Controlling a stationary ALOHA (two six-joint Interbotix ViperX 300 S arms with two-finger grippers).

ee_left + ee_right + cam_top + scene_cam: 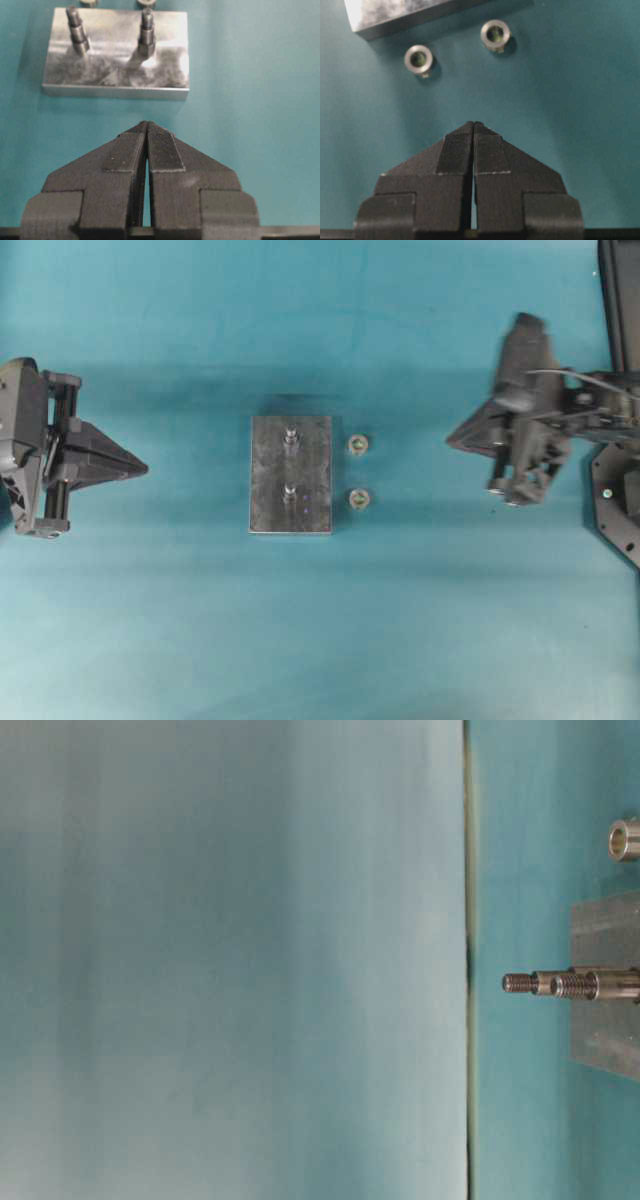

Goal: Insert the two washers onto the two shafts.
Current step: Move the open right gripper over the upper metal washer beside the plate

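Left gripper (143,469) sits closed and empty at your left, tips toward the block (290,502) with its two upright shafts (290,437). Just right of the block, two washers (358,445) lie flat on the tabletop (320,640). Your right gripper (452,437), closed and empty, is well apart from them.

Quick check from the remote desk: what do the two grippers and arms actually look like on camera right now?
Both are matte black. The left gripper and right gripper each have two wedge-shaped fingers tapering to a point, with finely ribbed rectangular pads on their inner faces. Overhead, the left gripper sits on a boxy black carriage with rails; the right arm is blurred, with a thin cable looping over it.
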